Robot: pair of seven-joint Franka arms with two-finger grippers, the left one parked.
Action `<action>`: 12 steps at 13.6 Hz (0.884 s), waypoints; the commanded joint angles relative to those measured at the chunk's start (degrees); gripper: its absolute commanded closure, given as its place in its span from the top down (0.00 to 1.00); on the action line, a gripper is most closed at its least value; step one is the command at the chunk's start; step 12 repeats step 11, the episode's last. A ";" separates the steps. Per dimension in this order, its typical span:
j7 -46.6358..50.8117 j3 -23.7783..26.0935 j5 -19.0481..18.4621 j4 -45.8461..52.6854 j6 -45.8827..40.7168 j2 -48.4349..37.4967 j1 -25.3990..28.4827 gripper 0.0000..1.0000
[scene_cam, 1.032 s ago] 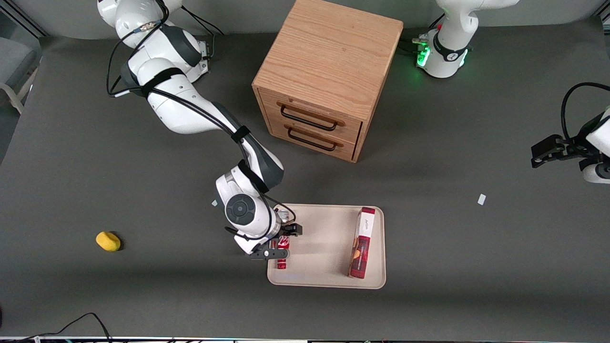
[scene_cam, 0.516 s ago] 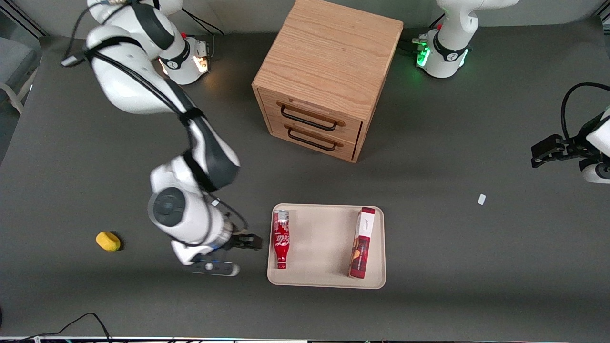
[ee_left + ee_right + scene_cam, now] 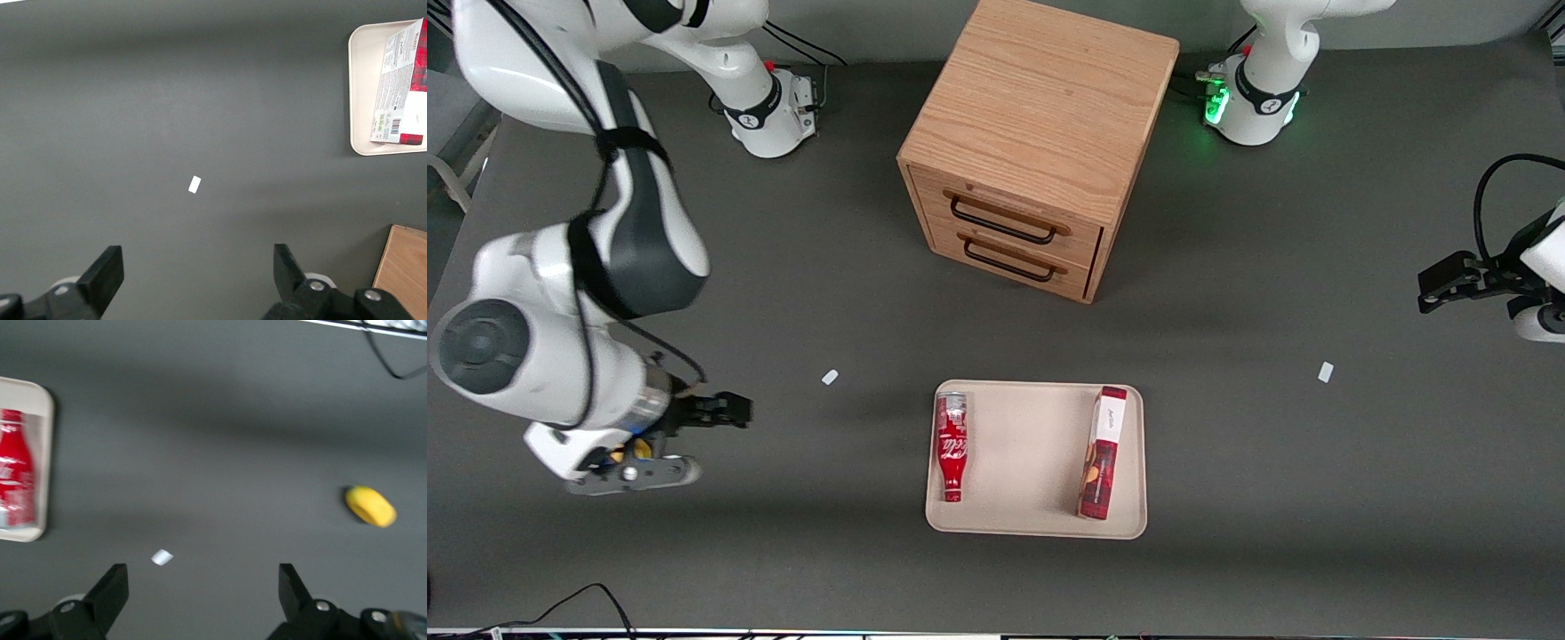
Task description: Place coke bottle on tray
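Observation:
The coke bottle (image 3: 951,444) lies on its side on the beige tray (image 3: 1023,462), along the tray edge toward the working arm's end, with its cap nearer the front camera. It also shows in the right wrist view (image 3: 17,477), lying on the tray (image 3: 41,400). My right gripper (image 3: 701,440) is open and empty. It hangs above the bare table, well away from the tray toward the working arm's end. In the right wrist view the gripper (image 3: 202,593) holds nothing between its spread fingers.
A red-and-white box (image 3: 1103,453) lies on the tray beside the bottle. A wooden two-drawer cabinet (image 3: 1032,133) stands farther from the front camera. A yellow object (image 3: 370,507) lies below the gripper. White scraps (image 3: 830,377) (image 3: 1326,372) lie on the grey table.
The gripper let go of the coke bottle, which now lies on the tray. The arm rose and swung away toward the working arm's end of the table.

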 commanded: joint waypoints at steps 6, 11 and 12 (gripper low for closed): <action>3.51 -4.21 5.59 -32.02 7.37 -28.21 -2.65 1.00; 5.52 -5.18 7.79 -30.44 6.31 -29.45 -2.12 1.00; 5.52 -5.18 7.79 -30.44 6.31 -29.45 -2.12 1.00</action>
